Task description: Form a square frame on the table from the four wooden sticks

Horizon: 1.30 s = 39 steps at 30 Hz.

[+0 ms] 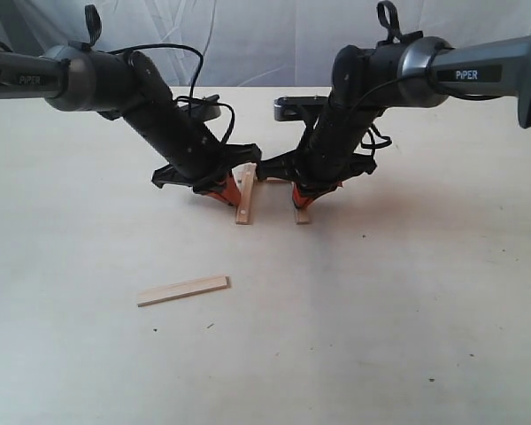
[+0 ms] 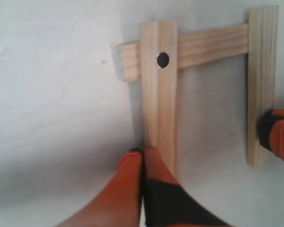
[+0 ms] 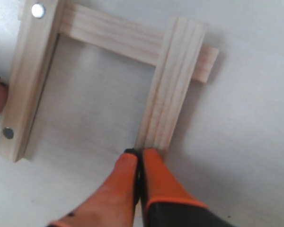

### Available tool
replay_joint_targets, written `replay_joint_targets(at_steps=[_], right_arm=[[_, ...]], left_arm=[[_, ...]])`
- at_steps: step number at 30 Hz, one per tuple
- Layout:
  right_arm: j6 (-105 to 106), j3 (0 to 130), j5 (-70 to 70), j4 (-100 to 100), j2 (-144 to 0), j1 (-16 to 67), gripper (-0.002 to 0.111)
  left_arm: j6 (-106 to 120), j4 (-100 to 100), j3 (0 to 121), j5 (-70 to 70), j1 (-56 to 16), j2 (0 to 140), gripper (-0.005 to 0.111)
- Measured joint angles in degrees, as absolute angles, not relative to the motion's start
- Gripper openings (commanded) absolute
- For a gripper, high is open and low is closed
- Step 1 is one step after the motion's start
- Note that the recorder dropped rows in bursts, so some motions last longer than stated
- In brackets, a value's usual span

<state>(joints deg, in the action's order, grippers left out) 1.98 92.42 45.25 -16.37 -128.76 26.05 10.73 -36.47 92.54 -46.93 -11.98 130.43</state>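
Three wooden sticks lie in a U shape mid-table. The left stick (image 1: 244, 195) (image 2: 158, 94) and the right stick (image 1: 303, 213) (image 3: 173, 85) each overlap an end of the far cross stick (image 2: 213, 43) (image 3: 111, 35). The side nearest the grippers is open. My left gripper (image 1: 223, 189) (image 2: 143, 153) is shut, with its tips on the near end of the left stick. My right gripper (image 1: 303, 197) (image 3: 141, 152) is shut too, its tips against the near end of the right stick. A fourth stick (image 1: 183, 290) lies loose on the table (image 1: 407, 319), front left.
Both black arms lean in from the sides and meet over the sticks. A cable loops above the left arm (image 1: 159, 97). A grey curtain (image 1: 265, 40) hangs behind the table's far edge.
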Motion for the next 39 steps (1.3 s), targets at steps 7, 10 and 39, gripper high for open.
replay_joint_targets(at_steps=[7,10,39], right_arm=[[2.01,92.42,45.15,-16.49,-128.4,26.05,0.004],[2.01,92.42,45.15,-16.49,-126.33,26.05,0.004],[52.92,92.42,47.43,-20.23,-126.9,48.92,0.051]], left_arm=[[10.73,-36.6,92.54,-46.82,-11.67,129.91,0.0],[10.73,-36.91,92.42,-46.82,-10.06,127.27,0.0],[13.79,-23.83,76.5,-44.5,7.47,100.49,0.0]])
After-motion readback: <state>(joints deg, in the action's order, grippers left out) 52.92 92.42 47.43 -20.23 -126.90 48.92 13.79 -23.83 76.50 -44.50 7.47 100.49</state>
